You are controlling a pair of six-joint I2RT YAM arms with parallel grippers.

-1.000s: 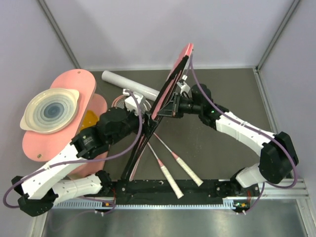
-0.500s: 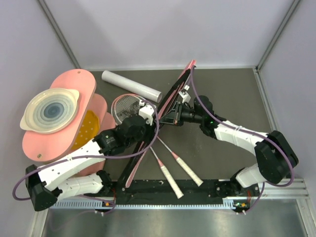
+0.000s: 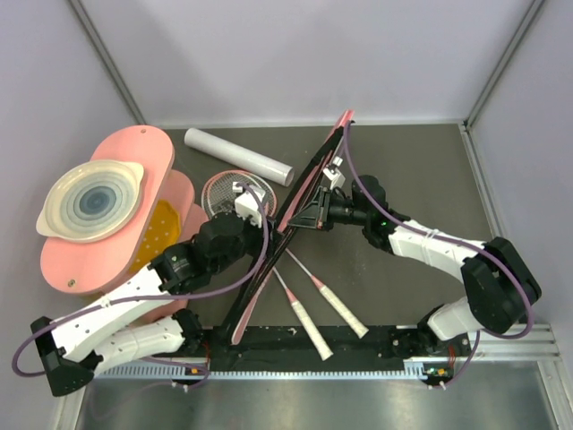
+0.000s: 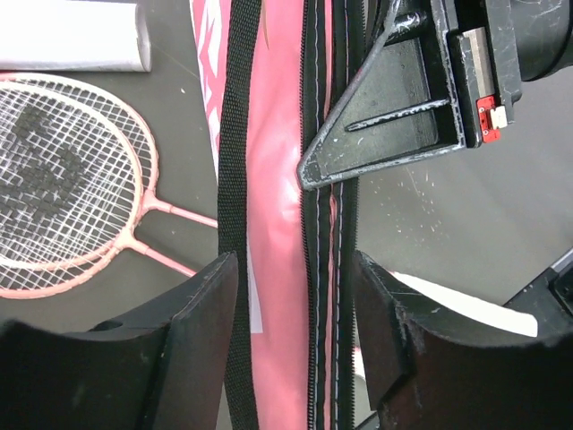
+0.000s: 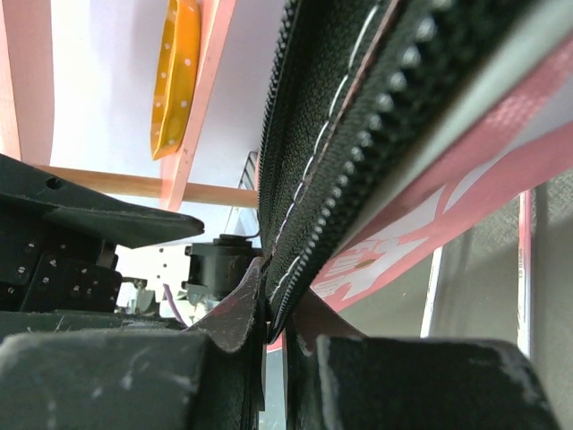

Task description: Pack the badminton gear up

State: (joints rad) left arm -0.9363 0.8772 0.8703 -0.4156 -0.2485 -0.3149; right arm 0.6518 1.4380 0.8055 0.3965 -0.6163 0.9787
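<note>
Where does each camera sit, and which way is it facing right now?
Top external: above and behind, looking down on the table; left arm and right arm flank the upended bag.
Left wrist: above the bag, looking down on it; left gripper open, astride it.
Right wrist: low, facing left along the bag's zipper, which the right gripper pinches.
Shared: top external and left wrist both show rackets and tube.

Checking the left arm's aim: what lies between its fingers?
The pink racket-shaped bag, with its black zipper edge, spans the gap between the left fingers; the left wrist view shows it.
</note>
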